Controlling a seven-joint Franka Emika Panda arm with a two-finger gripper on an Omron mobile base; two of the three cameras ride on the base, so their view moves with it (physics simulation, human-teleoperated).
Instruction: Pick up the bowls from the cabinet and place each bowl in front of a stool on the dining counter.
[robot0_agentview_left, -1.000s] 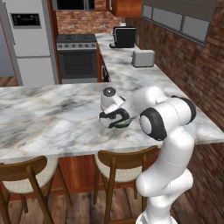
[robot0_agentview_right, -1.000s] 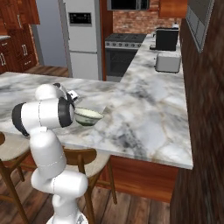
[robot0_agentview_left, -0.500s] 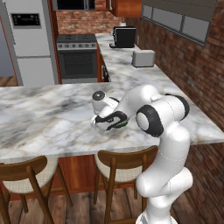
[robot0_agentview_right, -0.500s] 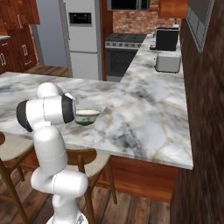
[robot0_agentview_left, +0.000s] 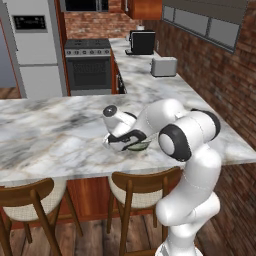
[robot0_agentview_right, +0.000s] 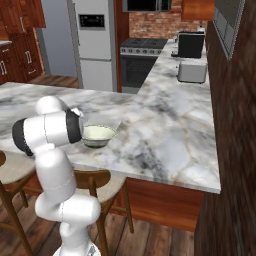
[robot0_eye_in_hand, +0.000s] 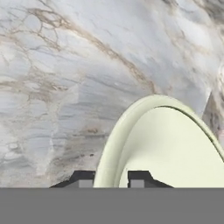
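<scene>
One cream bowl (robot0_agentview_left: 139, 146) with an olive rim rests on the marble dining counter (robot0_agentview_left: 50, 135), near its front edge and above a stool (robot0_agentview_left: 142, 192). My gripper (robot0_agentview_left: 129, 144) is low over the counter at the bowl's left rim. In the hand view the bowl (robot0_eye_in_hand: 175, 148) fills the lower right, and the gripper (robot0_eye_in_hand: 110, 178) straddles its rim, one dark fingertip (robot0_eye_in_hand: 83, 178) outside and one inside. Whether the pads still press on the rim is unclear. From the right base view the bowl (robot0_agentview_right: 98, 133) sits just beside my arm. Wooden cabinets are in view.
A second stool (robot0_agentview_left: 25, 200) stands left of the first under the counter's overhang. Behind the dining counter are a fridge (robot0_agentview_left: 32, 45), an oven (robot0_agentview_left: 89, 67), a toaster (robot0_agentview_left: 164, 66) and a black coffee machine (robot0_agentview_left: 142, 43) on the side worktop. A brick wall runs along the right.
The hand has come down and slightly left with the bowl, which now sits on the marble. The base has not moved.
</scene>
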